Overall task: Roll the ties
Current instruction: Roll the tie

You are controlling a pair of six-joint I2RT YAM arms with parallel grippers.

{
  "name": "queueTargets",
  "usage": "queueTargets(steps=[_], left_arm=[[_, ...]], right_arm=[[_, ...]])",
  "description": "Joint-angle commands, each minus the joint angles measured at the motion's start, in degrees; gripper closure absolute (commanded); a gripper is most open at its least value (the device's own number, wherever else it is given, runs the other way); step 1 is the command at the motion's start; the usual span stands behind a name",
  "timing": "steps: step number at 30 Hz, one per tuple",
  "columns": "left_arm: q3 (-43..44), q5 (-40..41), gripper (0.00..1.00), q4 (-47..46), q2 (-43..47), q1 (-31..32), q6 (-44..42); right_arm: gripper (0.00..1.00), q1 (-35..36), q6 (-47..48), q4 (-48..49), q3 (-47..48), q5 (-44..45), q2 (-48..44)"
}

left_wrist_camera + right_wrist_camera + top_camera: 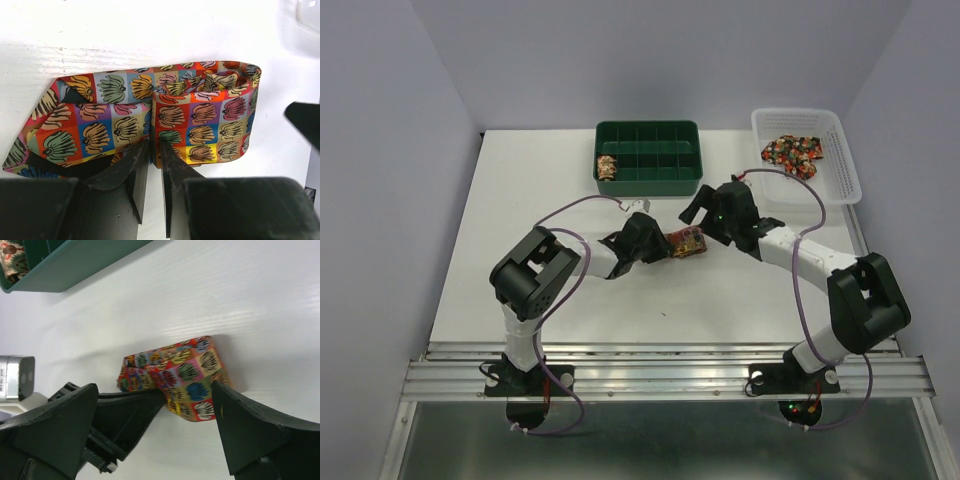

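A white table (520,220) stands inside an enclosure of plain pale grey walls (670,60). At the far middle of the table sits a dark green plastic tray (650,186), rectangular and divided into small compartments. Near the far right corner, apart from the tray, sits a white plastic basket (848,160) with latticed sides. A ribbed metal rail (660,375) runs along the table's near edge.

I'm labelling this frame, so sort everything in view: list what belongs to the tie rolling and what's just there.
Job: half-rolled tie pinched in the left gripper; rolled tie in the green tray; heaped ties in the white basket.
Just there: purple cables; metal rail.
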State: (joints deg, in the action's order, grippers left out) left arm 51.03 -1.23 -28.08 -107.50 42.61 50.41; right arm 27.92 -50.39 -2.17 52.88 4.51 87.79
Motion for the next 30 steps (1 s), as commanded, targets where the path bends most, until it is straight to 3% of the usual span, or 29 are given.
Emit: queueTargets(steps=[1,5,8,20,24,30], left_arm=[[1.45,0.8,0.73,2.32,-1.04,0.37,-1.46],[1.62,0.8,0.72,2.5,-1.3,0.46,-1.55],[1.45,0.8,0.73,2.76,-1.39,0.37,-1.55],[1.89,0.79,0.73,3.03,-1.31,0.46,-2.16],[1.71,0.8,0.73,3.2,-1.22,0.46,-1.9],[1.8,0.8,0.73,3.9,-0.95,0.46,-2.07]], right_arm=[[0.0,-2.87,14.25,-3.54,2.14,1.82,-3.5],[0.0,-6.73,30.04,-0.02,-0.06,-11.05,-3.33],[0.0,-8.4,33.77,1.64,-1.38,-16.97,-1.93],[0.06,-12.8,30.53,13.95,-6.65,-33.42,6.16],[0.16,-12.8,28.42,17.11,-8.93,-33.87,7.22],[0.17,-13.33,26.93,19.84,-11.92,-32.99,7.66]])
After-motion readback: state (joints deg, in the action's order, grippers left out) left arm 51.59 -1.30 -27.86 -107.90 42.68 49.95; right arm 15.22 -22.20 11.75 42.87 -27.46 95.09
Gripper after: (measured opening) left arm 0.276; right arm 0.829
